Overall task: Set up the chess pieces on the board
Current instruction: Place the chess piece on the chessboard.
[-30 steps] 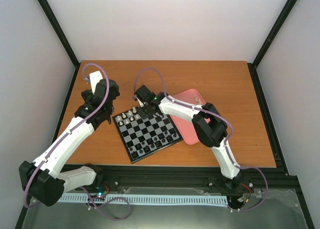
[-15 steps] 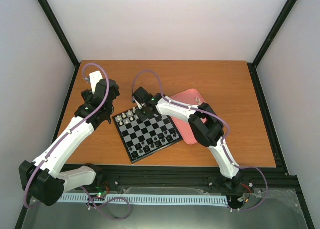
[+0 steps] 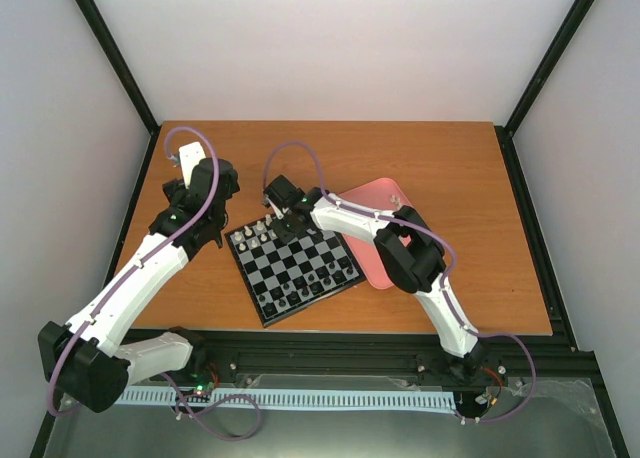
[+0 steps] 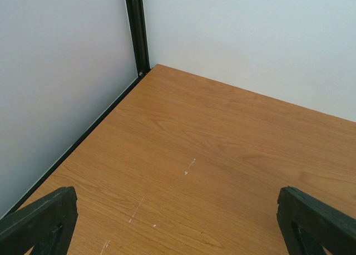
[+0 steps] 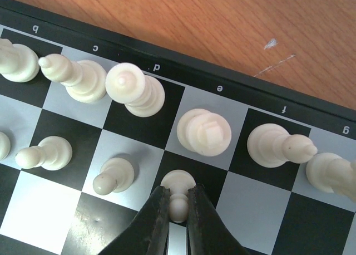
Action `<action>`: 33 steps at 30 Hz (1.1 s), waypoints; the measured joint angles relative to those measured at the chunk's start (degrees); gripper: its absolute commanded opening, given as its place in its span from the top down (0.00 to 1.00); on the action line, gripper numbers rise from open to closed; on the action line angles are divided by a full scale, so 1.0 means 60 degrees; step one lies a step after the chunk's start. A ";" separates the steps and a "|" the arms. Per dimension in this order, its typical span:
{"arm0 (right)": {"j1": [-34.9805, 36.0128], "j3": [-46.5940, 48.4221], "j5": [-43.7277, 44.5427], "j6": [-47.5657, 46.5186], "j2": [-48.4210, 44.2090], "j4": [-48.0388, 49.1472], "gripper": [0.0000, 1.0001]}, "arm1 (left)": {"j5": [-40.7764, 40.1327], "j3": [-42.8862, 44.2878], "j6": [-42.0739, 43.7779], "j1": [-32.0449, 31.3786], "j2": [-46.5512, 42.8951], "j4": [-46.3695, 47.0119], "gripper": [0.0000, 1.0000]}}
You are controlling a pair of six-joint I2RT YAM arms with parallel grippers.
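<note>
1. Since a second ago the right arm [image 3: 350,216] has barely moved over the far rows of the square, black-framed chessboard [image 3: 287,261]. The left arm [image 3: 150,263] has kept its pose.
2. On the right tool [image 5: 178,198], two black wedge-shaped fingers [image 5: 158,221] are pressed onto the ball head of a small glossy cream pawn [image 5: 178,180]. The pawn's round base sits over the black square in column e, just in front of the cross-topped king [image 5: 204,131]. Whether the base touches the square cannot be told.
3. The left tool [image 4: 177,221] has its black fingertips spread wide with nothing between them, above the orange-brown wood-grain tabletop [image 3: 450,158], which bears a few pale scratches.
4. The chessboard has matte black and grey-white squares, lightly scuffed, and white letters b to g on its frame. It lies askew on the tabletop.
5. The cream pieces [image 5: 133,88] are smooth, turned and round-based. The right wrist view shows six in the row along the frame, one per column from b to g. It also shows four pawns in the next row, counting the pinched one; the leftmost is cut by the picture edge.
6. Dark pieces [image 3: 305,286] stand on the near rows, too small to count.
7. A pink rounded-corner tray [image 3: 372,260] lies just beside the board's right side, partly under the right arm. Its contents cannot be made out.
</note>
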 measured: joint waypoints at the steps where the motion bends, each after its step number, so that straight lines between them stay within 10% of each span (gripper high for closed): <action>1: 0.0004 0.0007 0.0004 -0.0007 0.0000 -0.0004 0.92 | 0.0000 0.0000 0.0000 0.0000 0.0000 0.0000 0.00; 33: 0.0004 -0.0058 0.0127 -0.0018 -0.0004 -0.0022 0.88 | 0.0004 0.0000 -0.0004 0.0000 0.0000 0.0000 0.00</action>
